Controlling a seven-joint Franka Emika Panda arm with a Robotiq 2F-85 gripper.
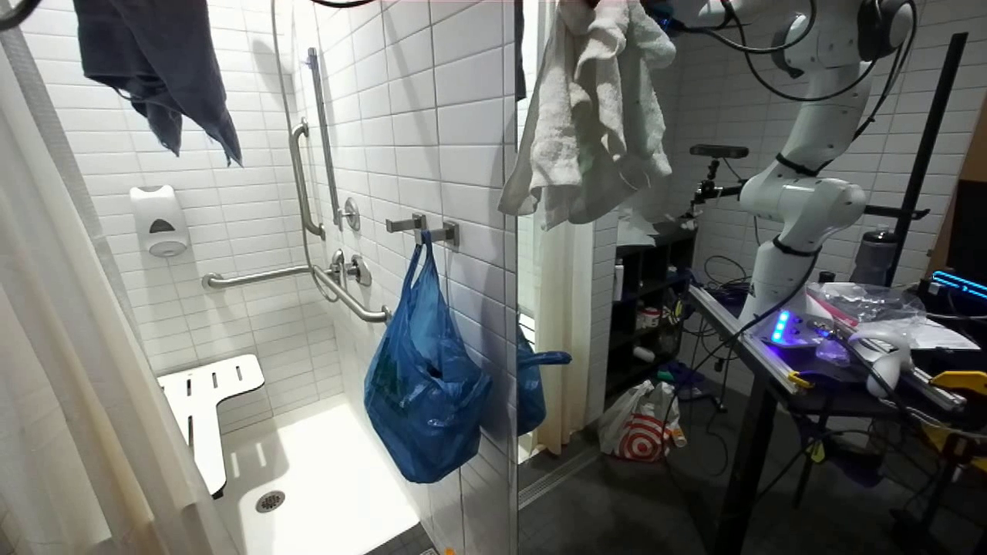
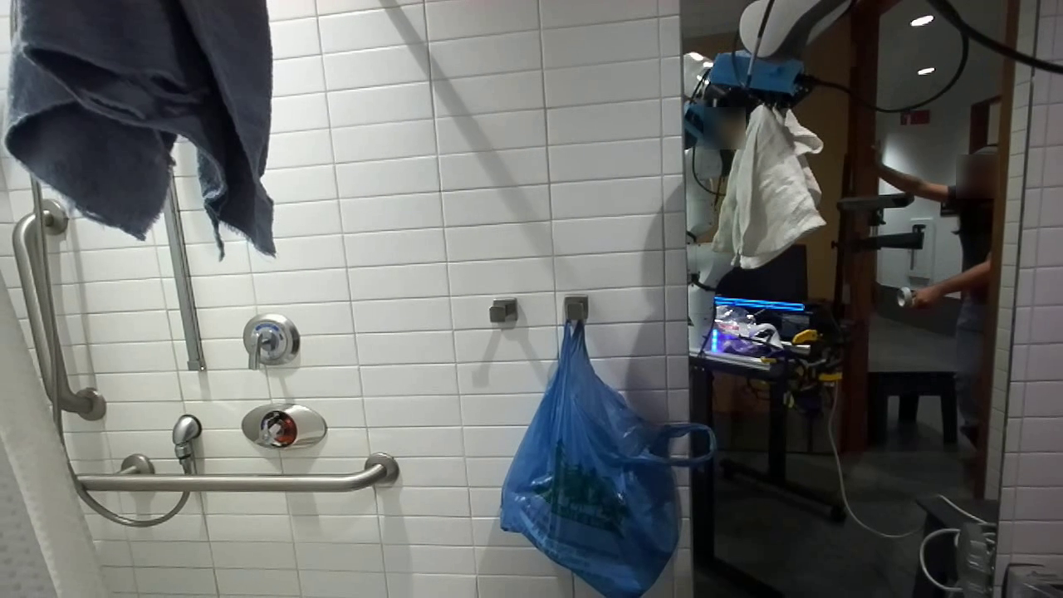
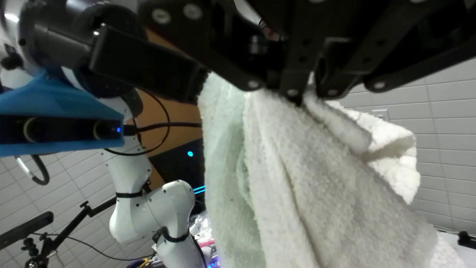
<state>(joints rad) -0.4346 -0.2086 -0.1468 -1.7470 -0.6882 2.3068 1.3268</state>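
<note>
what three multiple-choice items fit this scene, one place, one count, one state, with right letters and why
1. Where does the blue plastic bag hang?
A) shower curtain
B) square metal hook
C) steel grab bar

2. How many such hooks are there?
A) two
B) five
C) eight

3. State of the black gripper?
A) open
B) shut, empty
C) shut on white terry towel

1B: it loops over that hook.
2A: both exterior views show a pair.
3C: in the wrist view, the towel hangs from its closed jaws.
</note>
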